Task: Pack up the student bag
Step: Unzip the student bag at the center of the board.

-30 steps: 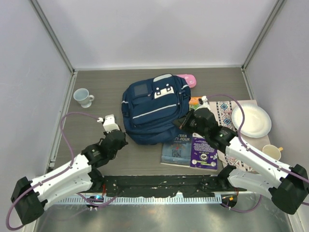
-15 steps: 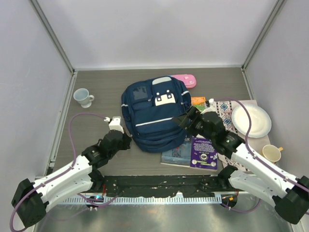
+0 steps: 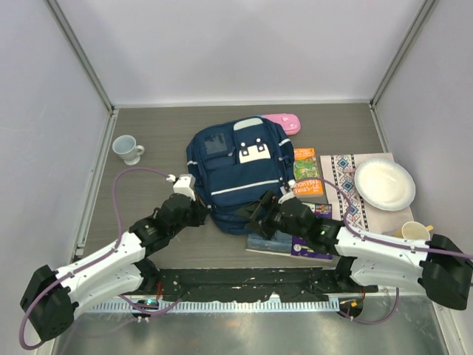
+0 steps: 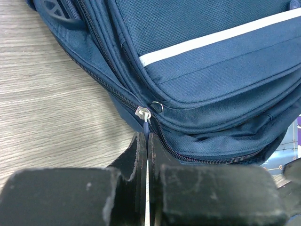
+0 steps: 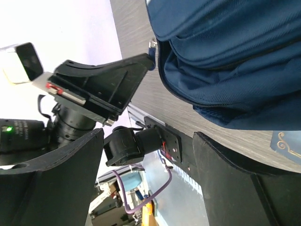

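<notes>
Left fingers [image 4: 134, 157] were pinched shut on the zipper pull [image 4: 144, 114]; the right fingers [image 5: 70, 165] were spread wide and empty.
Unzipping looked to be in hand: the student bag [image 3: 236, 174] lay zipped mid-desk [image 3: 148, 126], so the next move called for dragging the pull along its track.

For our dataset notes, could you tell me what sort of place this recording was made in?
Most likely a robot lab test cell, not a classroom: plain grey panel walls enclose a table, and the student bag, book and plate look laid out as props.
</notes>
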### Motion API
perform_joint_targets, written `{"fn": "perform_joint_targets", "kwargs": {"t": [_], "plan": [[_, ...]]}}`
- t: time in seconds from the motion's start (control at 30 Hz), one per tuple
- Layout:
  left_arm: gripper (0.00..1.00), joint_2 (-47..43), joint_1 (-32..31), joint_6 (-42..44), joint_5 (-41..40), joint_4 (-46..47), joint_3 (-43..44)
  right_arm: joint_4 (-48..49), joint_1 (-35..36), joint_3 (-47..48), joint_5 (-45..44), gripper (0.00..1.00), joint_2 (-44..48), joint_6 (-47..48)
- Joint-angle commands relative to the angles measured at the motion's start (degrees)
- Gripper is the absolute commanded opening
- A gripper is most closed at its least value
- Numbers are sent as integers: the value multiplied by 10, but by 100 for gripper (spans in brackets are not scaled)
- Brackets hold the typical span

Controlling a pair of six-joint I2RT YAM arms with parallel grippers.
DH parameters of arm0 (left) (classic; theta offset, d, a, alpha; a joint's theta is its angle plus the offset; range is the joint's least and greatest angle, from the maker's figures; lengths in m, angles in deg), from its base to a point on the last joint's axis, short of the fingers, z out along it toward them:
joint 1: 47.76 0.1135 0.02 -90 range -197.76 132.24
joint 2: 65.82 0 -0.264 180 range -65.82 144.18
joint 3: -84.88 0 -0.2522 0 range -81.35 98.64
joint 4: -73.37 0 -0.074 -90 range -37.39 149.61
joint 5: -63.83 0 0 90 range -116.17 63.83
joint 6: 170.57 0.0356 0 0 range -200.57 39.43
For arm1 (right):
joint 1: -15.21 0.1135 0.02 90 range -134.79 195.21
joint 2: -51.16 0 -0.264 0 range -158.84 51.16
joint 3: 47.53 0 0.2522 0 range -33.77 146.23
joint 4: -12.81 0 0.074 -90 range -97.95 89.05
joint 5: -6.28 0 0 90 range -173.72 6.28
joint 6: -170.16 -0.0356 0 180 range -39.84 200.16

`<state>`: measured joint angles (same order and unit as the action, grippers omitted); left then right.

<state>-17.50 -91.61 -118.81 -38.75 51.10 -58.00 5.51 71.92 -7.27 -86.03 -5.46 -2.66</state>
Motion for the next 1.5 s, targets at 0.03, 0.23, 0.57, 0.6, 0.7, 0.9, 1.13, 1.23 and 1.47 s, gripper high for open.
{"fn": "perform_joint_targets", "kwargs": {"t": [0.03,0.23,0.57,0.6,0.7,0.9,1.13,1.23,1.47], "plan": [[0,-9,0,13,26,42,33,83,54,2,-103,81,-53,-115],[0,-28,-1,12,38,42,24,93,60,-3,-160,80,-100,-196],[0,-59,-1,26,57,39,19,66,60,0,-251,51,-160,-290],[0,-59,-1,27,61,39,17,67,60,3,-254,32,-162,-290],[0,-66,-1,29,63,39,13,66,60,7,-253,13,-174,-291],[0,-78,-1,26,20,8,6,103,60,-6,-261,1,-164,-255],[0,-35,-1,15,-129,-42,13,79,60,26,-281,1,-96,-135],[0,0,0,12,-200,-40,18,73,60,39,-271,1,-75,-97],[0,77,9,16,-314,-10,42,90,60,50,-230,1,-75,-65]]}}
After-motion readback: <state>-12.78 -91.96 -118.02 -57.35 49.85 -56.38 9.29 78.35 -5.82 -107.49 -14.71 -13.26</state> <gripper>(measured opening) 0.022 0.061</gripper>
